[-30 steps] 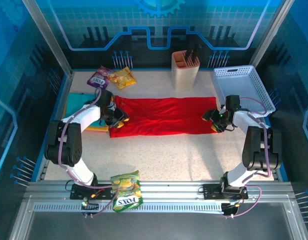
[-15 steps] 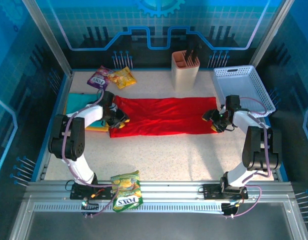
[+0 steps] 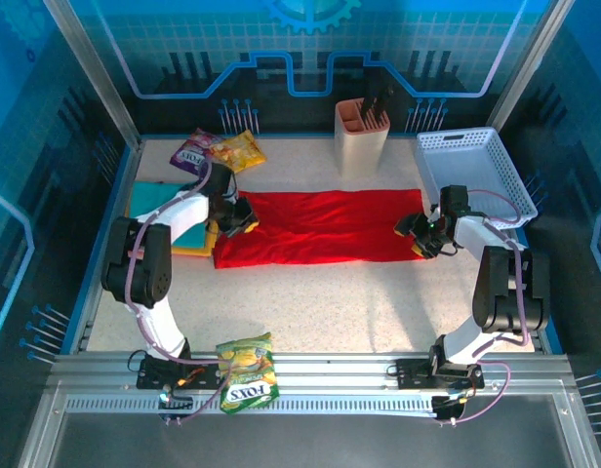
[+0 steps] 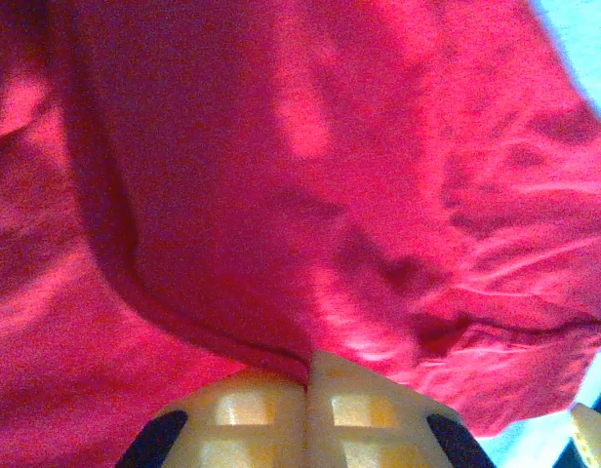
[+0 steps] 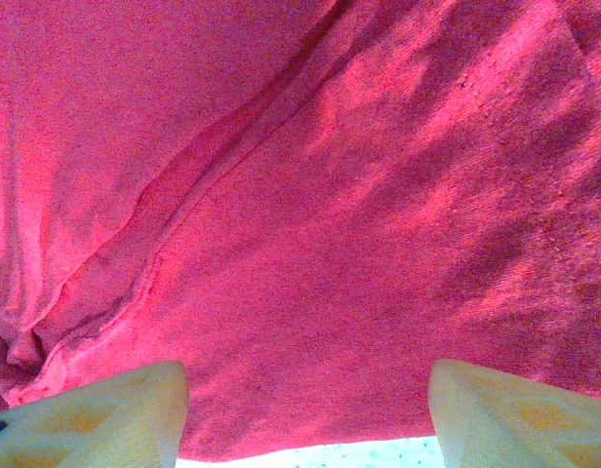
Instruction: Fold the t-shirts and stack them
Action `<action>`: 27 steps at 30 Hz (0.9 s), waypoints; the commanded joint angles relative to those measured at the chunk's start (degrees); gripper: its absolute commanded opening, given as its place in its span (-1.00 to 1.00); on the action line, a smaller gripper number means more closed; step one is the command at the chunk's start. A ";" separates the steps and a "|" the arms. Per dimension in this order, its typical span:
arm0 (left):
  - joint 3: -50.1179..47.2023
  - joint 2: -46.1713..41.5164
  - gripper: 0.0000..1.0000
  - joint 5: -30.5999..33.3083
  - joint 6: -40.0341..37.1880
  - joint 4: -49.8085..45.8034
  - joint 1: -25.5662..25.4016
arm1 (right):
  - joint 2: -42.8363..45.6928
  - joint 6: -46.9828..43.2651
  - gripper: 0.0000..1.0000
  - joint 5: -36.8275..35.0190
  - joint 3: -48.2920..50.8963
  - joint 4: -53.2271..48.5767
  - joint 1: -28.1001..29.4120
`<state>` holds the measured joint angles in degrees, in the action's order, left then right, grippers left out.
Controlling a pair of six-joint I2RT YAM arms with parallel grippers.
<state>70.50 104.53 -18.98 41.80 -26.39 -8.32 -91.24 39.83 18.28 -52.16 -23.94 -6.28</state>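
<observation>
Top external: we see the red t-shirt [image 3: 325, 227] spread flat mid-counter [image 3: 310, 292], long side running left to right, lying between the two arms. The left fingers [image 3: 242, 220] sit on its left end and the right fingers [image 3: 419, 237] are at its right edge. Left wrist: the fingers are pressed fully together with no gap, and a fold of red hem runs into the seam at the tips, so we read that as clamped on the red t-shirt. Right wrist: the fingers stand wide apart over red cloth with nothing between them, no grip; a thin strip of counter shows past the shirt's edge between the tips. The teal shirt [image 3: 154, 200] lies folded at the left side of the counter, with the orange-yellow shirt [image 3: 196, 250] at its near edge, just beside the red one's left end. We also see a white basket [image 3: 476, 171] far right, a beige holder [image 3: 362, 136] behind the red shirt, two snack packets [image 3: 222, 151] far left, and one more packet [image 3: 247, 372] on the near rail.
</observation>
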 commanded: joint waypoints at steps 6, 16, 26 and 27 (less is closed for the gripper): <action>14.98 7.66 -1.00 3.67 -3.20 -7.44 -3.40 | 0.98 -1.25 0.32 0.52 0.04 -1.10 0.22; 28.92 16.98 -1.00 8.29 -5.85 -13.17 -6.11 | 1.42 -1.69 0.32 1.03 1.30 -1.03 0.08; 41.30 26.19 -0.84 9.95 -7.38 -16.40 -8.46 | 1.51 -1.52 0.33 1.68 1.45 -0.40 0.22; 42.56 27.05 -0.83 10.30 -7.76 -16.80 -8.69 | 1.50 -1.44 0.34 1.77 1.45 -0.28 0.32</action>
<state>109.38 129.19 -10.46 36.12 -40.10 -16.08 -91.07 38.96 18.72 -51.35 -23.94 -6.33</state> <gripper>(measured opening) 0.084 0.667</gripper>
